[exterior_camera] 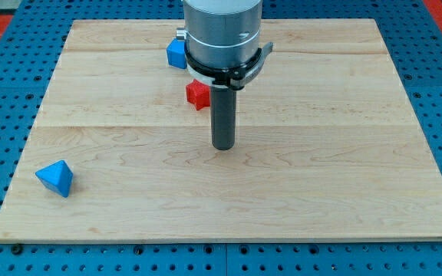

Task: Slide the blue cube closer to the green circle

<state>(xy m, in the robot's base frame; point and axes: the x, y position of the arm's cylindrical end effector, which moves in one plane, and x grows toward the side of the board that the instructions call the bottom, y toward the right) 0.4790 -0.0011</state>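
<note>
A blue cube (176,54) sits near the view's top, just left of the arm's grey body, which partly hides it. No green circle shows in the view; it may be hidden behind the arm. My tip (222,146) rests on the wooden board near the middle, below and to the right of the blue cube and well apart from it. A red block (197,93), star-like in shape, lies between them, just up and left of the rod.
A blue triangular block (56,178) lies near the board's bottom left corner. The wooden board (344,176) sits on a blue perforated table. The arm's grey body (222,34) covers the top middle of the board.
</note>
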